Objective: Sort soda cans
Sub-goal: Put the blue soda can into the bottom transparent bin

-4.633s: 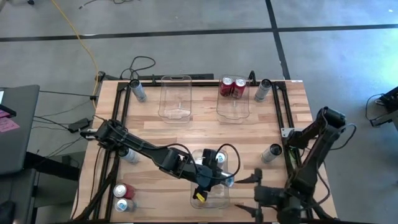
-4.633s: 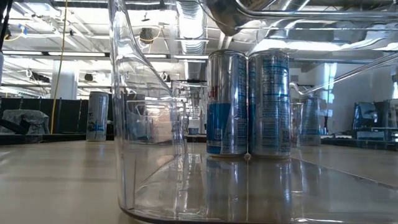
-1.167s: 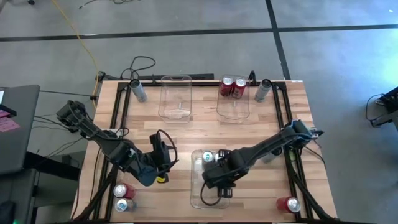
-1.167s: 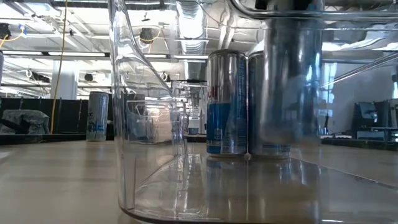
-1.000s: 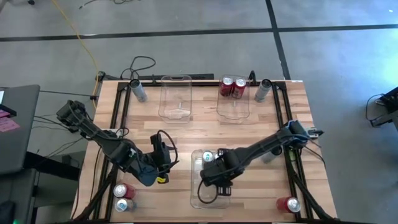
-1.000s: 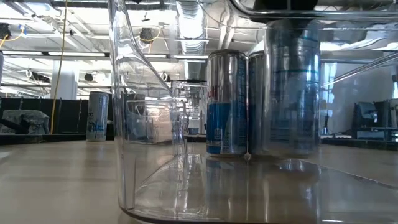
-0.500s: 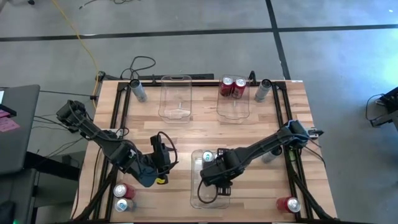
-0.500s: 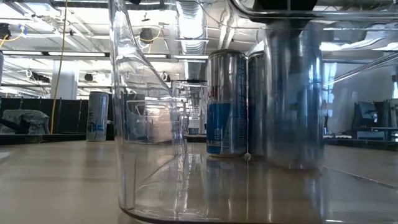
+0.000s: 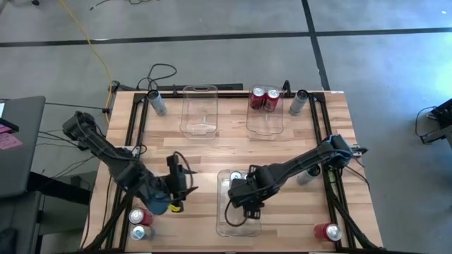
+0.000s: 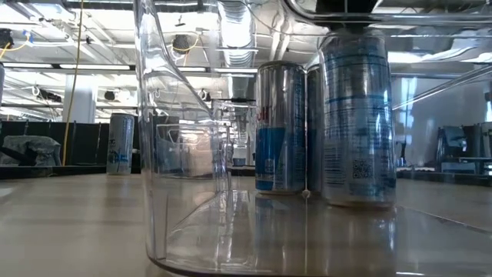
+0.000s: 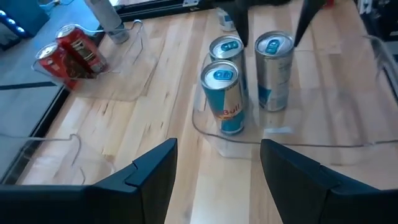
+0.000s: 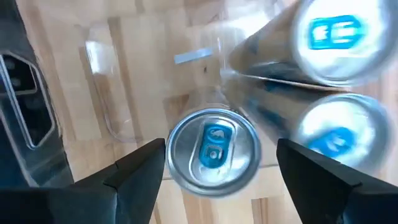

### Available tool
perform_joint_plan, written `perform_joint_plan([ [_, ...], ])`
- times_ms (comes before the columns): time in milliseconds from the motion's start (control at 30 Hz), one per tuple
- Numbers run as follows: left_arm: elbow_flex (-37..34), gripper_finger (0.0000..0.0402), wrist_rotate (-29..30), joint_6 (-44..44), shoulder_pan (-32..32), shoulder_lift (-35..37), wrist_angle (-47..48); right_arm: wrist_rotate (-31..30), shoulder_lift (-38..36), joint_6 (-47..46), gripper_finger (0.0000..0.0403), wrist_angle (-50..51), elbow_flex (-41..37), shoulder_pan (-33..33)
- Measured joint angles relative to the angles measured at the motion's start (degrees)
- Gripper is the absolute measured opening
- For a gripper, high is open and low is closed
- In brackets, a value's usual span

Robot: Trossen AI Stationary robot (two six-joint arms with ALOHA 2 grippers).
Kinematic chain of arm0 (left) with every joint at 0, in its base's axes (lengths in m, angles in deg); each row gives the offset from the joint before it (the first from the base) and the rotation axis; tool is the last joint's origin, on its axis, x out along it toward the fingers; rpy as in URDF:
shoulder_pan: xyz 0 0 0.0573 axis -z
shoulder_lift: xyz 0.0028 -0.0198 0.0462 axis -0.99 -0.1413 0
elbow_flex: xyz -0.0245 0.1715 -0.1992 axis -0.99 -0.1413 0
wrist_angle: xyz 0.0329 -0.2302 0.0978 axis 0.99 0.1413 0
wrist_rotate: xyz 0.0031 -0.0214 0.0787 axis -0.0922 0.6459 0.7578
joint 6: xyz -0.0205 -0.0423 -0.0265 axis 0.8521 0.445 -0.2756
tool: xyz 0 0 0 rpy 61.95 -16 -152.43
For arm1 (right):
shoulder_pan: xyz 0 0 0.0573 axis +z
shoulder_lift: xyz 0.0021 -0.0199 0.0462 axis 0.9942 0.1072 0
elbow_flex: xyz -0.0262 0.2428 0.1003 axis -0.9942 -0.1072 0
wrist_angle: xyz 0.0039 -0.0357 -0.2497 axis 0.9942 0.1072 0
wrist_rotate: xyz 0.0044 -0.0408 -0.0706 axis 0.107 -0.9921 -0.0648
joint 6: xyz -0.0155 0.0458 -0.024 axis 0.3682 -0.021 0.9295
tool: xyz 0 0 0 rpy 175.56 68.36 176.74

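Three silver-blue soda cans stand upright on the floor of the clear near bin [image 9: 233, 226]. My right gripper [image 9: 244, 196] hangs above the nearest can [image 12: 214, 149], pointing down. It is open, one finger on either side of the can's top [image 11: 273, 45] with a gap to each. The other two cans [image 11: 222, 93] [image 11: 227, 50] stand side by side behind it. My left gripper [image 9: 178, 192] is open with nothing between its fingers [image 11: 155, 174]. It sits left of the bin and looks toward the cans.
Two clear bins stand at the far edge, one [image 9: 200, 109] without cans and one [image 9: 266, 116] with two red cans [image 9: 265, 97]. Loose cans stand at the far left [image 9: 157, 102], far right [image 9: 299, 102], right [image 9: 308, 173], near right [image 9: 327, 231] and near left [image 9: 140, 215].
The can under my right gripper has sunk the last bit and now stands still on the near bin's floor, in front of the other two. My left gripper has drawn well back from the bin, toward the table's left edge.
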Motion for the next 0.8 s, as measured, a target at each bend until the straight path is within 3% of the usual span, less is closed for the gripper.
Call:
perform_joint_plan([
  [133,0.04,0.0223,0.53,3.76,1.4,5.12,6.29,-2.42,-3.89,-1.21,0.0319,1.03,0.04,1.47],
  [400,0.04,0.0223,4.17,19.94,3.62,10.72,21.26,-20.04,-12.91,-6.12,0.0315,0.69,0.12,7.4],
  [600,0.04,0.0223,4.24,32.42,3.66,10.48,30.72,-28.92,-16.1,-10.37,0.0315,1.48,0.12,13.31],
  [800,0.04,0.0223,2.39,30.91,4.55,9.18,32.38,-38.79,-15.22,-16.02,0.0315,6.93,-0.34,19.45],
])
